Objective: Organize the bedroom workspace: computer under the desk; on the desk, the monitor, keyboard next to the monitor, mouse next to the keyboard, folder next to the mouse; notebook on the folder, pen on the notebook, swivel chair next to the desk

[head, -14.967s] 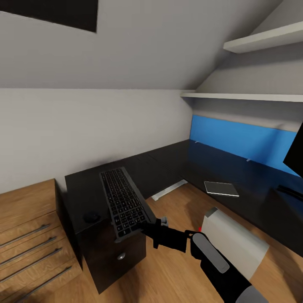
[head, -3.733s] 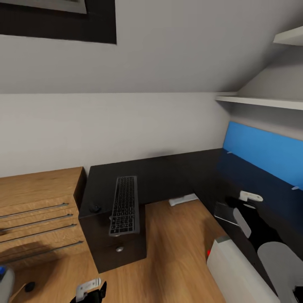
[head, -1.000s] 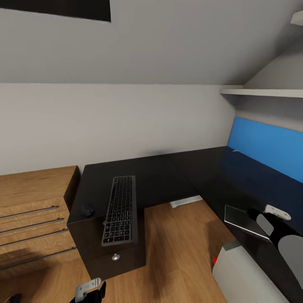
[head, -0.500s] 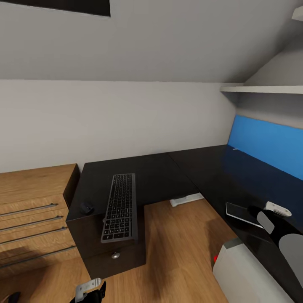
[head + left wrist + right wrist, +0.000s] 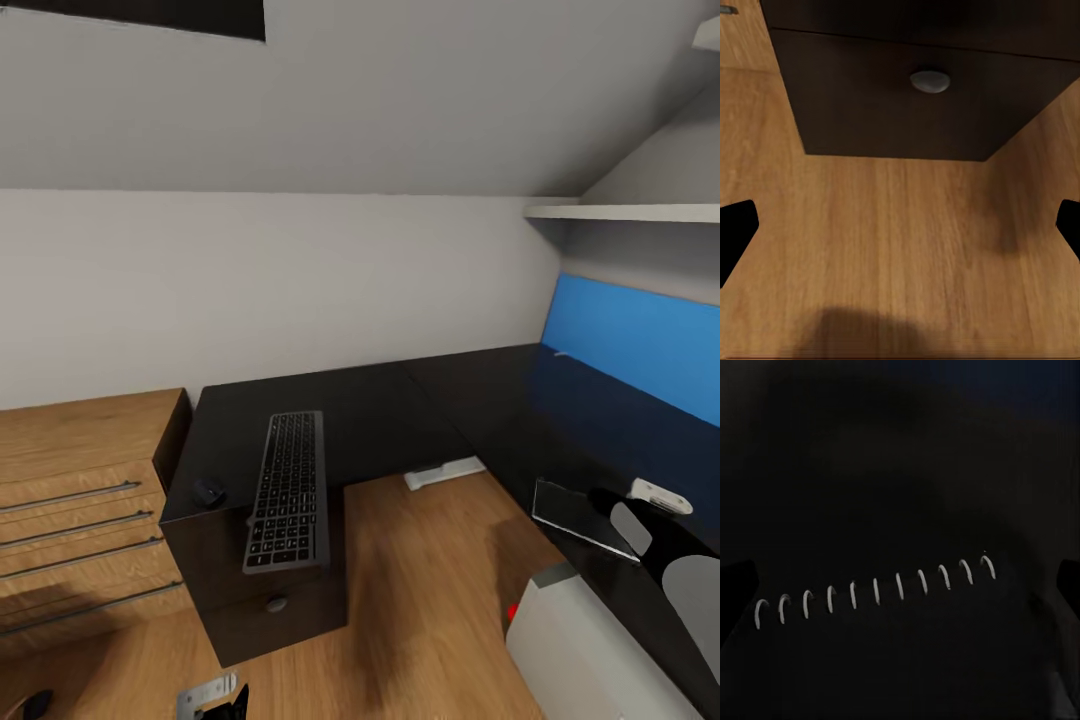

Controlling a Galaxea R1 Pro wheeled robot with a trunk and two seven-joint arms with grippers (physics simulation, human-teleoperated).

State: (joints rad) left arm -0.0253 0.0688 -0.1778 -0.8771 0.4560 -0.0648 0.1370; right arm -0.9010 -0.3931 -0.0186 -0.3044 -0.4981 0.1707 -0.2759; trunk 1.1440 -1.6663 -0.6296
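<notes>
Head view: black L-shaped bench [image 5: 400,410] running along the wall and turning down the right side. Keyboard [image 5: 287,490] flat on the bench over the drawer unit [image 5: 270,605], long side pointing away from the wall, near end poking just past the front edge. Mouse [image 5: 208,491] on the bench just beside the keyboard, at its left in this view, close to the bench's corner. Notebook [image 5: 580,512] on the right-hand wing of the bench, looking tilted with one edge raised, well apart from the keyboard. Right pincer [image 5: 655,497] just beside the notebook's far edge. Left pincer [image 5: 215,695] low over the wooden floor [image 5: 430,600], in front of the drawer unit. Pale box [image 5: 590,650] with a small red light on the floor against the right wing. Wooden drawers [image 5: 80,500] left of the bench, blue panel [image 5: 640,350] behind the right wing, white shelf [image 5: 620,212] above it. Left wrist view: dark fingertips [image 5: 735,232] spread wide apart with nothing between, facing the floor and the unit's silver knob [image 5: 930,80]. Right wrist view: very dark, a row of white spiral rings [image 5: 874,592] of the notebook close below, fingertips [image 5: 735,585] wide apart at either side, gripping nothing.
</notes>
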